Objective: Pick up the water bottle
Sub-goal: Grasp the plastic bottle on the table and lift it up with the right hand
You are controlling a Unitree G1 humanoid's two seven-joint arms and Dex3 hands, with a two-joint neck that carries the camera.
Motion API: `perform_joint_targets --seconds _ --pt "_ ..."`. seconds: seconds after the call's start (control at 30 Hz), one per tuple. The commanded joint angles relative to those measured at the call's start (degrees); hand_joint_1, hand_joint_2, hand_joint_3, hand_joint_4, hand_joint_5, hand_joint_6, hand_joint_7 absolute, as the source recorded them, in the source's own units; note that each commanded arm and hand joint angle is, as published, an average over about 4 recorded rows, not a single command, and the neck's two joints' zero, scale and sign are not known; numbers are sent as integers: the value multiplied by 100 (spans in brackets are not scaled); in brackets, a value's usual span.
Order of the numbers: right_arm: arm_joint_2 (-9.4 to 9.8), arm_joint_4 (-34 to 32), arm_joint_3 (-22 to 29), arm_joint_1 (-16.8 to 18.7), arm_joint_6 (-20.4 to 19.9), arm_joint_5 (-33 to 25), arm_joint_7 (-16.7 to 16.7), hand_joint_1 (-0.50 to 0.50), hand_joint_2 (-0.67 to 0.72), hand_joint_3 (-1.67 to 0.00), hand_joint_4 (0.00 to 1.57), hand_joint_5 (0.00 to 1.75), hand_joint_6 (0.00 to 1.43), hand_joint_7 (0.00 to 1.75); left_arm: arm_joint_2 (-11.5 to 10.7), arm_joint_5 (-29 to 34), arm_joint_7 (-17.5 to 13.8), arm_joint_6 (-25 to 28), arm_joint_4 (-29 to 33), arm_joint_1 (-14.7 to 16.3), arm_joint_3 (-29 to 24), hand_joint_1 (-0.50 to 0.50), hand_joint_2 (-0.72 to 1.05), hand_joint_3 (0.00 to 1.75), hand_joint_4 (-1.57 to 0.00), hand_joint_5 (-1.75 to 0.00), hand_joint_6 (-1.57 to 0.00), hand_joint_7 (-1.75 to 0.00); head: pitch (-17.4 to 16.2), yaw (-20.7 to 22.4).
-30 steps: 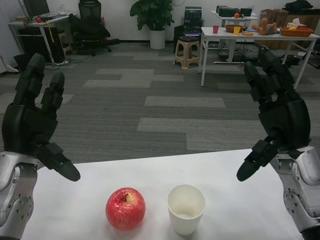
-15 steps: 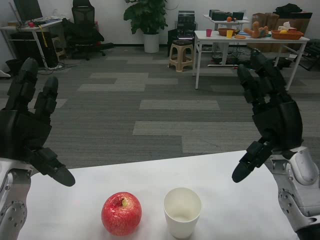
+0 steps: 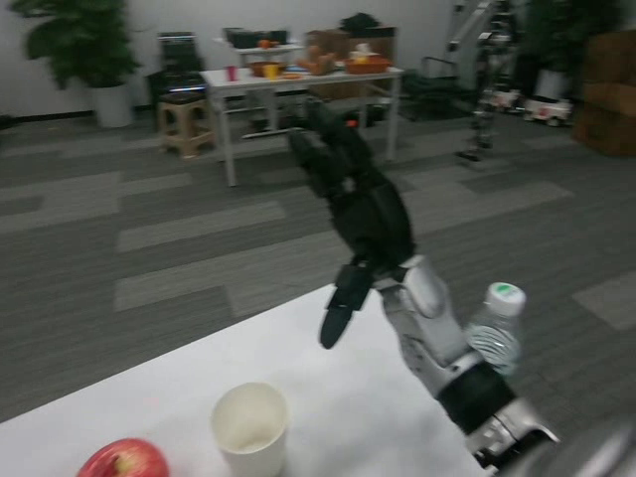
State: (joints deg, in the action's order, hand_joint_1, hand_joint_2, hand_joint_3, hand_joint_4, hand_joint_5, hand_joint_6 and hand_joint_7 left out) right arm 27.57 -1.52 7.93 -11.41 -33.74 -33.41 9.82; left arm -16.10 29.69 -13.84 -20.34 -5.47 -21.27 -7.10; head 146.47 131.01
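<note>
On the white table (image 3: 328, 397) stand one white paper cup (image 3: 249, 429), apparently empty, and beside it one red apple (image 3: 121, 463), cut off by the bottom edge. The right hand (image 3: 360, 209) hangs raised above the table, fingers spread and holding nothing. Its silver forearm (image 3: 437, 348) partly hides the single water bottle (image 3: 495, 330), upright just behind it at the table's right edge.

Office-type lab/workspace w/ robotics gear. Grey striped carpet tiles (image 3: 199, 224) across a big open floor; white work table (image 3: 298, 84) at back w/ bowls & cups on it, stool (image 3: 186, 124) beside it, potted plant (image 3: 84, 50) by the wall. Another robot-like rig (image 3: 487, 70) stands far right, near cardboard boxes (image 3: 606, 89).
</note>
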Motion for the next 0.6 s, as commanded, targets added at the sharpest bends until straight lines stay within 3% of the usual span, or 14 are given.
perform_joint_targets --seconds 0.03,0.07,0.17,0.6 --pt "-114 -44 130 23 32 65 -6 -46 53 0 0 0 0 14 -88 105 42 -154 -108 -88 20 -50 -72 9 0 0 0 -2 -78 -512" --pt "-138 -46 152 20 35 98 -6 -46 53 0 0 0 0 14 -104 125 44 -172 -117 -88 25 -50 -72 9 0 0 0 -2 -104 -767" --pt "-197 -79 198 25 72 190 -6 -46 53 0 0 0 0 14 -141 134 72 -170 -132 -90 25 -50 -72 9 0 0 0 0 -62 -976" --pt "-340 -230 251 29 219 318 3 -46 53 0 0 0 0 14 -183 151 101 -154 -337 -272 122 -50 -72 9 0 0 0 0 -17 -790"
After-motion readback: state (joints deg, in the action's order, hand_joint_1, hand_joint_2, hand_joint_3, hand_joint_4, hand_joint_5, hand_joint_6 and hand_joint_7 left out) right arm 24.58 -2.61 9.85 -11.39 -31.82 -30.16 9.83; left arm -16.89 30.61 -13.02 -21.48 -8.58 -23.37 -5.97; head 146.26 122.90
